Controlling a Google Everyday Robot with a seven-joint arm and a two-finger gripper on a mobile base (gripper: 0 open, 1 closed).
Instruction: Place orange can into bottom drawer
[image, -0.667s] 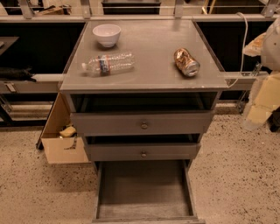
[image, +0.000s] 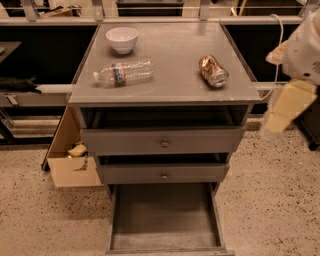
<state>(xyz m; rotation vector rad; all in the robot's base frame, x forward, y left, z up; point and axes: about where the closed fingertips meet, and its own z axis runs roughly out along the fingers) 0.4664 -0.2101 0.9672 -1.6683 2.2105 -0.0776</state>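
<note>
From my station I see the orange can (image: 213, 71) lying on its side on the right part of the grey cabinet top (image: 170, 50), silver end turned toward the front right corner, nothing touching it. The bottom drawer (image: 165, 215) stands pulled out toward the camera, its grey floor in view. The gripper (image: 280, 117) hangs off the cabinet's right side, over the speckled floor (image: 270, 200) and well apart from the can; it shows only as a smeared cream shape, but it is spread wide open. A clear water bottle (image: 123, 73) lies on its side left of the can, with a white bowl (image: 122, 39) behind it. A cardboard box (image: 70, 160) sits on the floor against the cabinet's left side.
</note>
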